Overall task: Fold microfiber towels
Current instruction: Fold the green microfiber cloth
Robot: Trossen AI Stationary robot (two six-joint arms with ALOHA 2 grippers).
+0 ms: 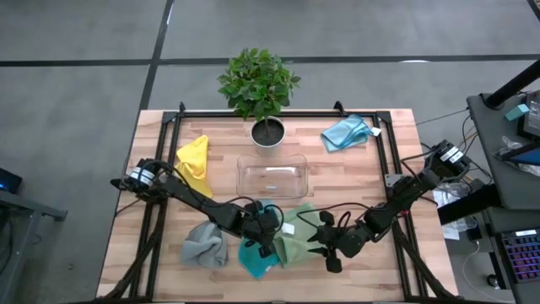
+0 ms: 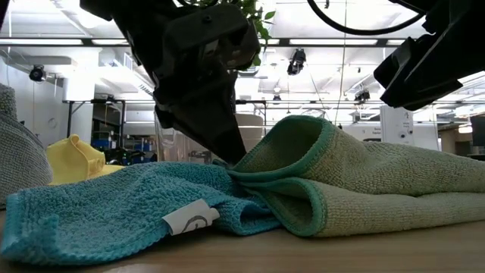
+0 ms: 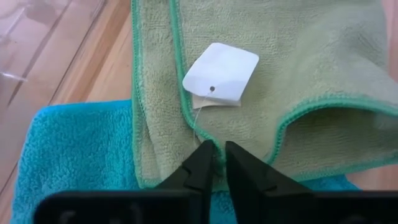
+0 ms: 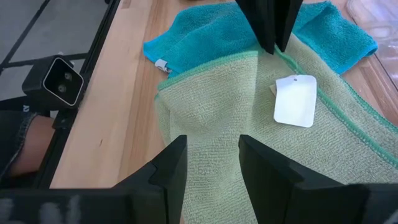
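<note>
The sage green towel (image 1: 297, 236) lies crumpled near the table's front edge, with a white tag (image 3: 221, 73) on it. One part of it rests on the teal towel (image 1: 253, 255). My left gripper (image 3: 216, 155) is shut on the green towel's hem. My right gripper (image 4: 208, 162) hovers open over the green towel's other side, touching nothing. The grey towel (image 1: 205, 245) lies at the front left, the yellow one (image 1: 194, 163) at the far left and the light blue one (image 1: 346, 133) at the far right. My left gripper pinches the green towel's darker hemmed edge (image 3: 210, 142) between its two fingertips, just below the tag's string. The fingers (image 2: 227, 148) slant down from the table's left. The towel is still on the table and on the teal towel, with a fold (image 2: 303, 133) bulging up beside the fingers.
A clear plastic tray (image 1: 272, 176) stands at the table's middle, with a potted plant (image 1: 261, 89) behind it. A black frame (image 1: 384, 152) runs along the table's sides.
</note>
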